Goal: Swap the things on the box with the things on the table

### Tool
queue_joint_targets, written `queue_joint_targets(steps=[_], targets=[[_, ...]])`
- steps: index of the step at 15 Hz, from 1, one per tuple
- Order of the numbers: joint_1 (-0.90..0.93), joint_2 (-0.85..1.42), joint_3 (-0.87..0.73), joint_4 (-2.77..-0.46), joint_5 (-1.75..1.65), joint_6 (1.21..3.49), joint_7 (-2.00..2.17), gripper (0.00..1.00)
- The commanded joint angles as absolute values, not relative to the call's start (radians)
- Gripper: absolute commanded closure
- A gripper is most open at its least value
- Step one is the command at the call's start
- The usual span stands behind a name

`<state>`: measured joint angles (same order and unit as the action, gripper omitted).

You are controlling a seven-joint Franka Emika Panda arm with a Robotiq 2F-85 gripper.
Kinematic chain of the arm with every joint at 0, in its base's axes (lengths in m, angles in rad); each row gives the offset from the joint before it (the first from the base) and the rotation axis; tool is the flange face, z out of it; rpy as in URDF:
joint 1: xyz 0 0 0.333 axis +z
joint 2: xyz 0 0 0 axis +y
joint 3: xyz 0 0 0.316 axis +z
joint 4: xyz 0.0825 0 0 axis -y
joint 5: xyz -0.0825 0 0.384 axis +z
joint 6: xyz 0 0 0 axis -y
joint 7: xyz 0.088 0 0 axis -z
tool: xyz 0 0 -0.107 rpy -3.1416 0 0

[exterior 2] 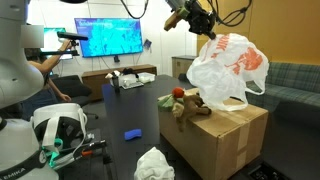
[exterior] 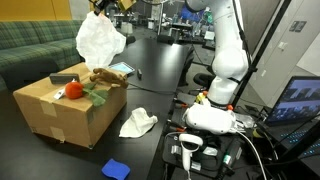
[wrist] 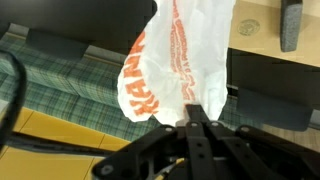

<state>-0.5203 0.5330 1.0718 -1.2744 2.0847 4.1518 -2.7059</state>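
In an exterior view the end effector (exterior: 106, 8), raised high, is clamped on the crumpled white plastic bag with orange print (exterior: 100, 40) above the brown cardboard box (exterior: 55, 115), in an exterior view the bag (exterior 2: 230, 65) hangs from the downward-tilted wrist over that box (exterior 2: 230, 135), and the wrist view shows the end effector (wrist: 192, 118) pinched together on the bag's edge (wrist: 175, 60).

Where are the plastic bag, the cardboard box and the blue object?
plastic bag (exterior 2: 228, 68): exterior view, its printed middle.
cardboard box (exterior: 50, 116): exterior view, its front wall.
blue object (exterior: 116, 169): exterior view, its top face.

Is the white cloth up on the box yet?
No, the white cloth lies on the table beside the box, not on top of it.
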Motion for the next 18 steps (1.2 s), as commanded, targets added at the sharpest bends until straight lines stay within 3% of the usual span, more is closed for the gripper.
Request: queue_joint_targets(steps=[1, 11, 18], targets=[[-0.380, 0.457, 0.914, -1.235, 2.155, 4.171, -2.697, 1.00], [-0.223, 0.346, 0.397, -1.293, 2.310, 4.146, -2.423, 1.00], [-0.226, 0.288, 0.153, -1.417, 2.344, 4.170, -2.163, 1.00]])
